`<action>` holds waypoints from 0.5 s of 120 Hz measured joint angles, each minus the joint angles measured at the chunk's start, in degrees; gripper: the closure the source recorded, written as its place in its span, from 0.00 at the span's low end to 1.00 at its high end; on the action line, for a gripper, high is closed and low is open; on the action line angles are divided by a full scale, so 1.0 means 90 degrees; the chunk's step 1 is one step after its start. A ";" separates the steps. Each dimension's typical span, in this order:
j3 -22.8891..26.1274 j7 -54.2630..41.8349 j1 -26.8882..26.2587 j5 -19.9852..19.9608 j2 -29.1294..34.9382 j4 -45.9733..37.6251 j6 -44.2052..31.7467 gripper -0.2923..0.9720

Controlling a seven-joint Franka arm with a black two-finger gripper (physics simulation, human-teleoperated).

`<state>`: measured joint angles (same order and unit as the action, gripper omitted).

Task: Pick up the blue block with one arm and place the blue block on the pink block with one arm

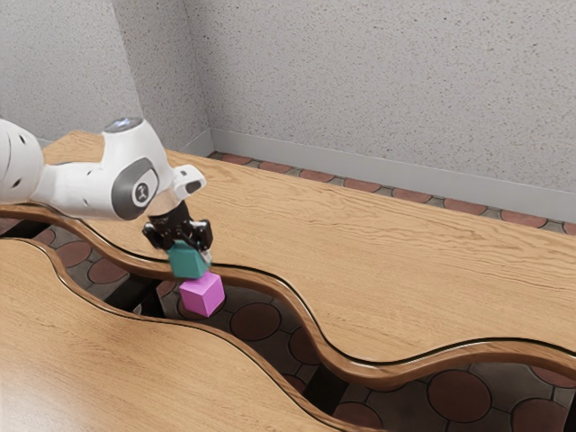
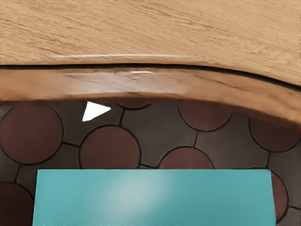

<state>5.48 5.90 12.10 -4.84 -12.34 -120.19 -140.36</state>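
Note:
The blue block (image 1: 190,264), teal in colour, hangs in my black gripper (image 1: 185,247), whose fingers press on it from two sides. Directly under it is the pink block (image 1: 202,294), in the gap between the two wooden tables. The blue block's underside is at or just above the pink block's top; I cannot tell whether they touch. In the wrist view the blue block (image 2: 155,197) sits just under my hand and hides the pink block.
A wavy-edged wooden table (image 1: 378,252) runs behind the gap, with its rim (image 2: 141,87) close ahead of the hand. A second table (image 1: 99,360) lies in front. Brown round-patterned floor tiles (image 1: 256,321) show in the gap. Grey walls stand behind.

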 joint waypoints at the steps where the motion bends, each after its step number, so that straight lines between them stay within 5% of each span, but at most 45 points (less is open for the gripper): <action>1: 0.0002 0.0022 -0.0010 0.0004 0.0015 -0.0011 -0.0004 0.48; 22: 0.0015 0.0426 -0.0187 -0.0193 0.0315 -0.0388 -0.0077 0.48; 42: 0.0028 0.0578 -0.0188 0.0334 0.0360 -0.0418 -0.0216 0.49; 60: 0.0177 0.0625 -0.0201 0.0397 0.0383 -0.0401 -0.0283 0.38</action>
<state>7.07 11.53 10.29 -1.27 -8.89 -123.80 -142.90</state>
